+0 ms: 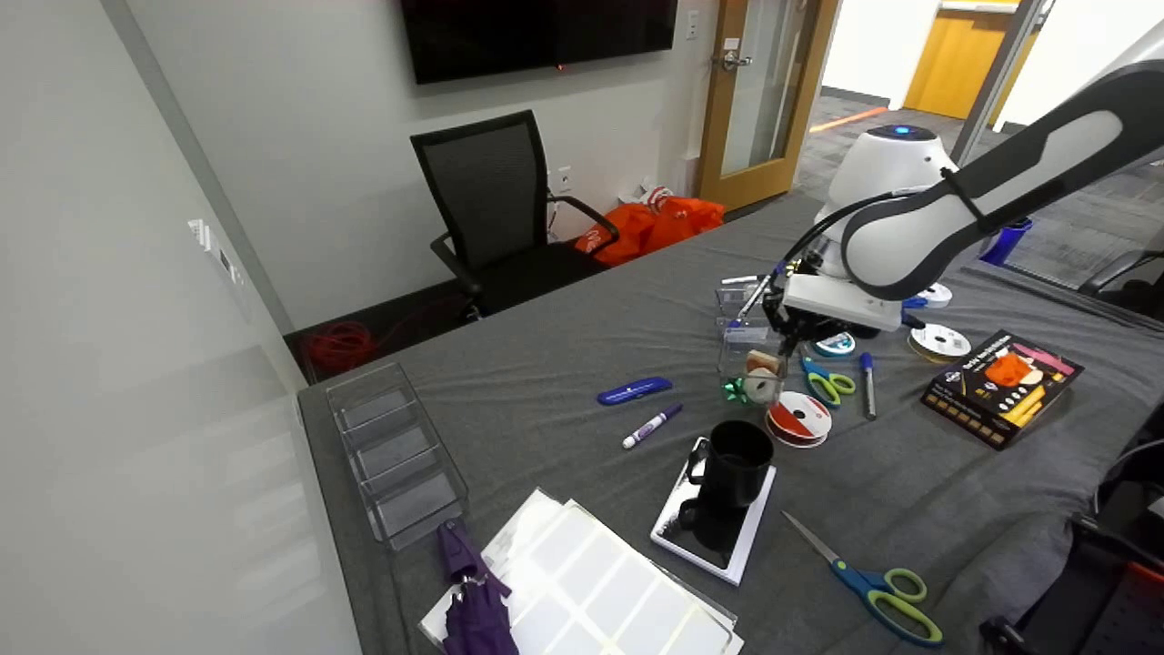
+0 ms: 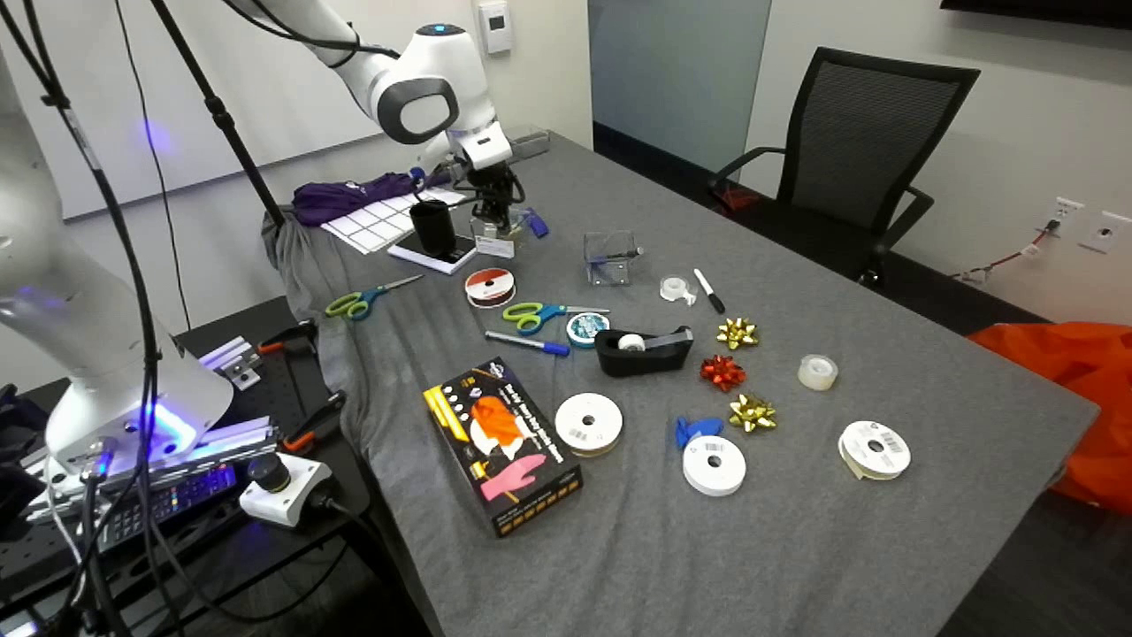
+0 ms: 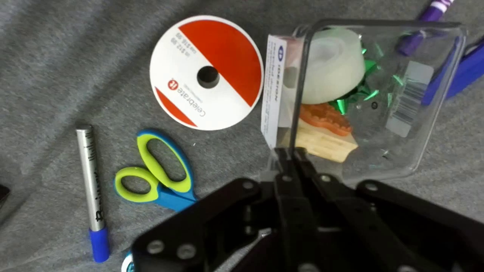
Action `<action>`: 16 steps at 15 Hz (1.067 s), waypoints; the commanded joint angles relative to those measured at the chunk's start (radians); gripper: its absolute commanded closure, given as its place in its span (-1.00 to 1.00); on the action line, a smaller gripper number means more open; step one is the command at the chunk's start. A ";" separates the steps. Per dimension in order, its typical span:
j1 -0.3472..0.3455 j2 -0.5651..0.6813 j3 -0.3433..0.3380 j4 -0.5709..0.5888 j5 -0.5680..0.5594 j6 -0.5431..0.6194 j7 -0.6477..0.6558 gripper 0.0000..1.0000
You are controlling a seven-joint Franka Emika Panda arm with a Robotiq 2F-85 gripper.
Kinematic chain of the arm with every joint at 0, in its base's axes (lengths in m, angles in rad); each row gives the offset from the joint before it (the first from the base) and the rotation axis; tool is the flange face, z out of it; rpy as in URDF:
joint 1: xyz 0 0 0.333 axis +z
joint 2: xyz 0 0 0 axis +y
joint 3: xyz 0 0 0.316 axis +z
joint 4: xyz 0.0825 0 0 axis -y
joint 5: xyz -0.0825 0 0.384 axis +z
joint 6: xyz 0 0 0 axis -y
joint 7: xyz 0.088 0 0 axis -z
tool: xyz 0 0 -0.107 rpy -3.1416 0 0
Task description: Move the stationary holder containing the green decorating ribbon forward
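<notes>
Clear holder (image 3: 393, 151), in the wrist view. One o'clock: passage is obstructed by a purple marker (image 3: 431, 14). Between two and three: obstructed by a blue object (image 3: 468, 71). Four: bare tablecloth (image 3: 459, 151) is offered. Eight: wall is occupied by the gripper (image 3: 290, 152). Nine: room is limited by a red-and-white spool (image 3: 227, 62). In an exterior view, six is blocked by a black mug (image 1: 737, 464); ten is unobstructed.

Wht/gry arm (image 1: 909, 238) w/ blk cables (image 2: 152, 354); blk gripper (image 3: 290, 152), silver screws (image 3: 186, 251).
</notes>
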 commanded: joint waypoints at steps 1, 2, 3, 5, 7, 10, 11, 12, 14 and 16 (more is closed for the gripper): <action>-0.052 -0.139 0.035 -0.143 0.069 -0.026 -0.214 0.98; -0.055 -0.166 0.030 -0.174 0.070 -0.037 -0.267 0.98; -0.059 -0.190 0.023 -0.204 0.068 -0.043 -0.320 0.98; -0.081 -0.242 0.020 -0.270 0.086 -0.043 -0.452 0.98; -0.104 -0.287 0.017 -0.332 0.119 -0.038 -0.595 0.98; -0.157 -0.364 -0.029 -0.384 0.114 -0.083 -0.805 0.98; -0.173 -0.380 -0.048 -0.397 0.111 -0.084 -0.873 0.98; -0.188 -0.390 -0.067 -0.403 0.115 -0.089 -0.948 0.98; -0.207 -0.398 -0.104 -0.408 0.146 -0.094 -1.088 0.98; -0.212 -0.400 -0.136 -0.407 0.231 -0.101 -1.232 0.98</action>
